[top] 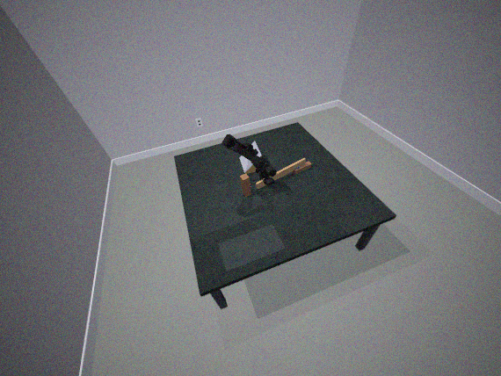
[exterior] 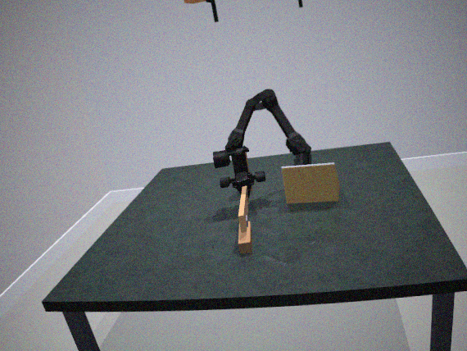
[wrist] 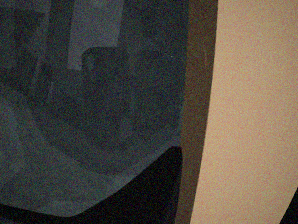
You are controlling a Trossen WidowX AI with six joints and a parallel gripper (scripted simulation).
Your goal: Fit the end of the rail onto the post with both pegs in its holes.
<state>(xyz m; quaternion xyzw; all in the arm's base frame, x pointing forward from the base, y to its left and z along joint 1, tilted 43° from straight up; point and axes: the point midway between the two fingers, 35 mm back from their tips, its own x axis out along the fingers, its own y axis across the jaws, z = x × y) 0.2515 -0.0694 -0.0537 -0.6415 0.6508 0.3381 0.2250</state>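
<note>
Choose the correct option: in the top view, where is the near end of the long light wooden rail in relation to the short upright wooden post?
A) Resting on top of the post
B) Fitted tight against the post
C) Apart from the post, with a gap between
C: dark table surface shows between the end of the long light wooden rail and the short upright wooden post.
</note>
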